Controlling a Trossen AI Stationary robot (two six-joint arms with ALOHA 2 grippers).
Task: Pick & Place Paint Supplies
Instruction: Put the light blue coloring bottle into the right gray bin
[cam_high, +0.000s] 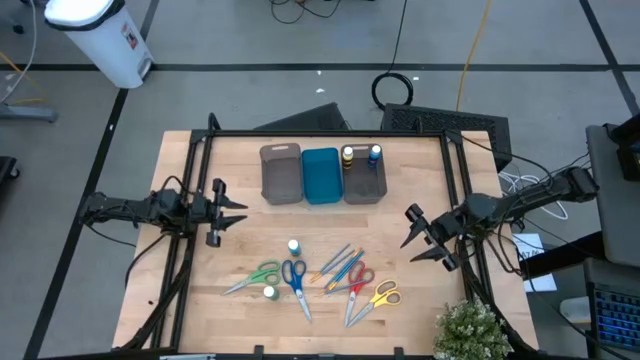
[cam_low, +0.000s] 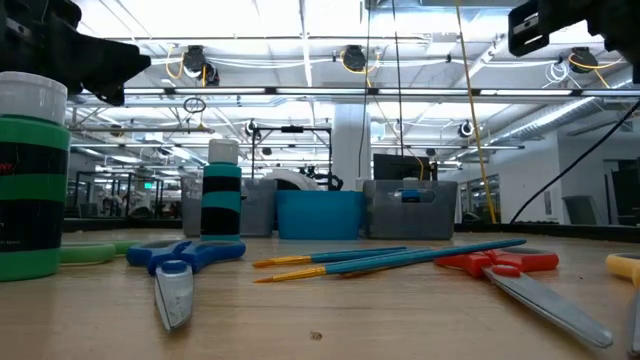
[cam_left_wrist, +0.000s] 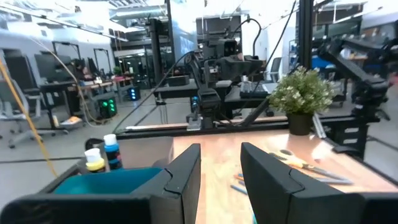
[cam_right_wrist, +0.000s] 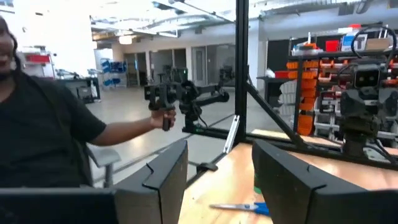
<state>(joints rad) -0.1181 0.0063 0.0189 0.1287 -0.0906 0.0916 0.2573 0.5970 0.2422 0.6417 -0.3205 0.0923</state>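
Observation:
The paint supplies lie near the table's front. Two green bottles with white tops (cam_high: 294, 247) (cam_high: 270, 293) stand upright. Beside them lie green scissors (cam_high: 255, 277), blue scissors (cam_high: 295, 283), red scissors (cam_high: 358, 285), yellow scissors (cam_high: 381, 294) and several thin brushes (cam_high: 340, 265). A yellow bottle (cam_high: 347, 155) and a blue bottle (cam_high: 374, 153) stand in the right grey tray (cam_high: 364, 185). My left gripper (cam_high: 238, 212) hangs open at the table's left side. My right gripper (cam_high: 415, 248) hangs open at the right side. Both are above the table with nothing between the fingers.
A grey tray (cam_high: 280, 175) and a blue tray (cam_high: 322, 177) stand at the far middle, left of the tray with bottles. A potted plant (cam_high: 470, 328) sits at the near right corner. A black frame (cam_high: 200, 150) borders the table. A person (cam_right_wrist: 43, 137) shows beyond the table's near side.

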